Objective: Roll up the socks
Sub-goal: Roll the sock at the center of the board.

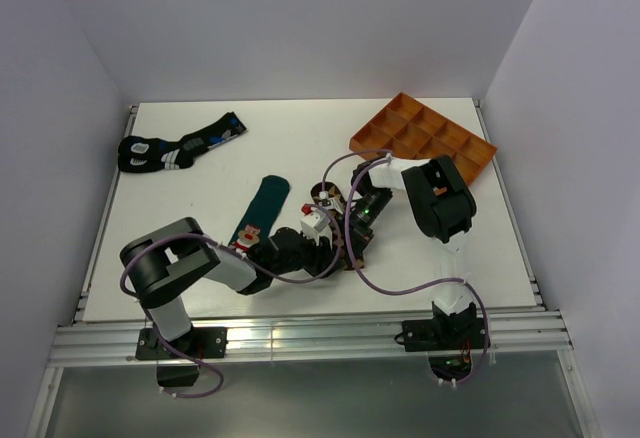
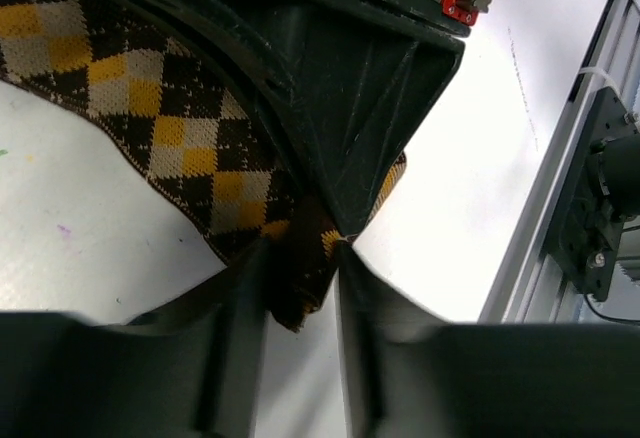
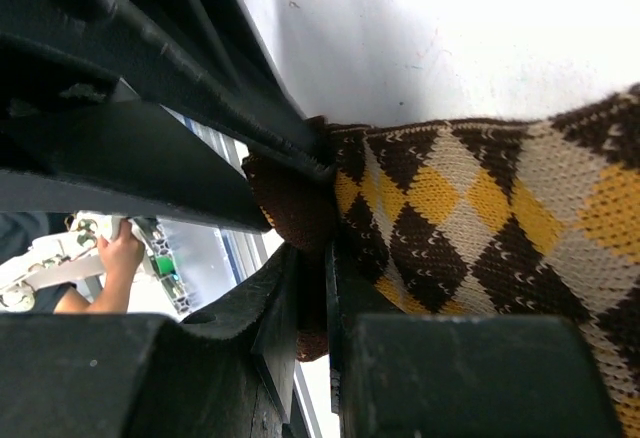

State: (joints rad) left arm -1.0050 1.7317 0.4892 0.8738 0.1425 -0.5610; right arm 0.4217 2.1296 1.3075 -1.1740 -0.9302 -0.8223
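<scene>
Left wrist view, tool: the left gripper [image 2: 300, 263] is closing on the dark brown end of the checkered sock [image 2: 180, 148], with fabric bunched between its jaws.
Right wrist view, tool: the right gripper [image 3: 312, 308] is clamped on that same dark end, its fingers right against the left arm's finger.
Sock's long axis: from the gripped end the argyle body runs flat on the table [image 1: 300, 128]. It goes up and to the left in the left wrist view and out to the right in the right wrist view.
Nearer arm: neither, since both are at one end and the whole length lies beyond the fingers.
Coming move, as a judgement: the roll has to start at this gripped end and travel along that length.
Top view: the grippers meet at mid-table and hide most of the sock.
Teal sock [image 1: 262, 206]: lies flat just left of them, untouched.
Farther out: an orange tray [image 1: 425, 138] at back right and a dark sock pair [image 1: 175, 148] at back left.
</scene>
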